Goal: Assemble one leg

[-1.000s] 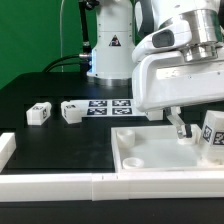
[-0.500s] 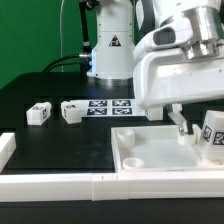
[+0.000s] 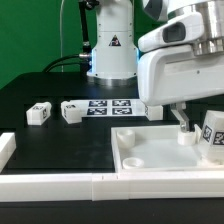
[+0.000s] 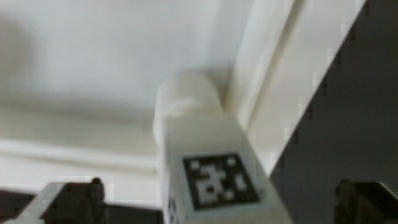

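Observation:
The white panel [image 3: 150, 152] lies at the front right. One leg [image 3: 186, 138] stands at its right side. My gripper [image 3: 182, 122] hangs just above that leg. In the wrist view the leg [image 4: 205, 125] shows its square marker, standing against the panel's [image 4: 89, 90] raised rim. It lies between the two dark fingertips of my gripper [image 4: 217, 205], which stand wide apart and do not touch it. The same leg [image 3: 213, 134] stands at the exterior view's right edge. Two more legs [image 3: 39, 113] [image 3: 72, 110] lie on the black table to the left.
The marker board [image 3: 110, 106] lies behind the panel, near the robot base [image 3: 110, 55]. A white rail [image 3: 60, 186] runs along the table's front edge, with a white block [image 3: 5, 148] at its left end.
My arm has shifted a little toward the exterior view's right and slightly up. The legs and the panel have not moved.

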You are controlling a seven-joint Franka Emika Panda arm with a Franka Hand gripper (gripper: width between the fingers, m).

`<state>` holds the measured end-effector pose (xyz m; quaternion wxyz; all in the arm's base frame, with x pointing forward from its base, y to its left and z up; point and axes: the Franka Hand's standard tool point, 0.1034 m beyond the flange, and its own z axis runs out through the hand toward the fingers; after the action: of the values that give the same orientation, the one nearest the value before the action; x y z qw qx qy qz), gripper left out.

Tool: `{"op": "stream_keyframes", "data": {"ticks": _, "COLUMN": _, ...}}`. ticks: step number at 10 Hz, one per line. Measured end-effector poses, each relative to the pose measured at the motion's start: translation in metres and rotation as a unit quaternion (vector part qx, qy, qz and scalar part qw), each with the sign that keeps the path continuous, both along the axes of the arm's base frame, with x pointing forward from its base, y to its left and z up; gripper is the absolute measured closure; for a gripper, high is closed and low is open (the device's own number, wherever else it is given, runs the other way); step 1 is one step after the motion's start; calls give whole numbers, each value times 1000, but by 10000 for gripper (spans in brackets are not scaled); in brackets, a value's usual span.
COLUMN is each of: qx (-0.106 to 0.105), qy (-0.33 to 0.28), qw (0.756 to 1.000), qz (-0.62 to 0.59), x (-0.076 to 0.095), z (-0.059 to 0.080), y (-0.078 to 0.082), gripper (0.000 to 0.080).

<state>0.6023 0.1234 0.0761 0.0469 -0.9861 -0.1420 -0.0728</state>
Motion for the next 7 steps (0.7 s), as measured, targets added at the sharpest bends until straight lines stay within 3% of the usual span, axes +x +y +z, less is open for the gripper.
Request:
{"op": "stream_keyframes", "data": {"ticks": 2, "qx": -7, "qy": 70, "qw": 997, "qz": 5, "x": 7, "z": 3, "y": 0, "gripper": 150}}
{"op": "stream_keyframes", "data": {"ticks": 4, "qx": -19, "qy": 176, "qw": 984, "qz": 8, "x": -2, "z": 5, "y": 2, "gripper": 150}}
{"op": "stream_keyframes", "data": {"ticks": 6, "qx": -15, "qy": 171, "qw": 985, "qz": 8, "x": 14, "z": 7, "y": 8, "gripper": 150}}
{"op": "stream_keyframes", "data": {"ticks": 7, "qx": -15, "qy": 171, "qw": 985, "qz": 9, "x": 15, "z": 6, "y": 6, "gripper": 150}}
